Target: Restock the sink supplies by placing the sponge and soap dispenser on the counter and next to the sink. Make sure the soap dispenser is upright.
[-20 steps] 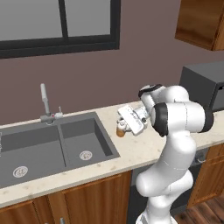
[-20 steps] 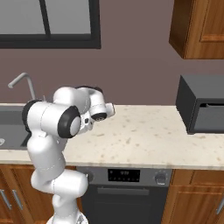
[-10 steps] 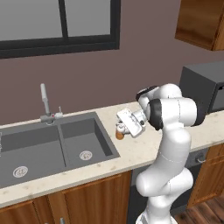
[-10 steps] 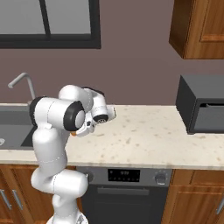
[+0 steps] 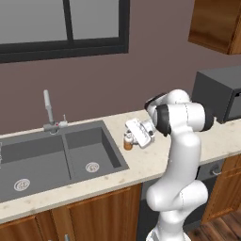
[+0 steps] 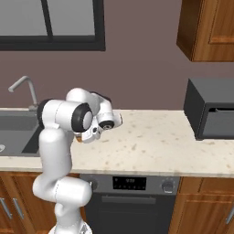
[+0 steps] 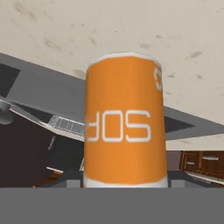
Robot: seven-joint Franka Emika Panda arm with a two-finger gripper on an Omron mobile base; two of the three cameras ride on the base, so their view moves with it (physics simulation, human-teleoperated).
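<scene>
While the white arm bends low over the counter [image 5: 141, 164], its gripper [image 5: 130, 139] is clamped on the soap dispenser [image 5: 128, 140], an orange bottle held just beside the right edge of the sink [image 5: 56, 157]. From the hand camera the soap dispenser [image 7: 124, 120] looms close, its white lettering upside down, with the speckled counter [image 7: 109, 26] and the dark sink [image 7: 43, 94] rim behind it.

A glossy white robot arm [image 5: 181, 155] is built of rounded, bulbous tube segments, with dark grey-black rings at its joints. Its boxy white hand [image 5: 139, 132] bears small dark markings and recesses.
</scene>
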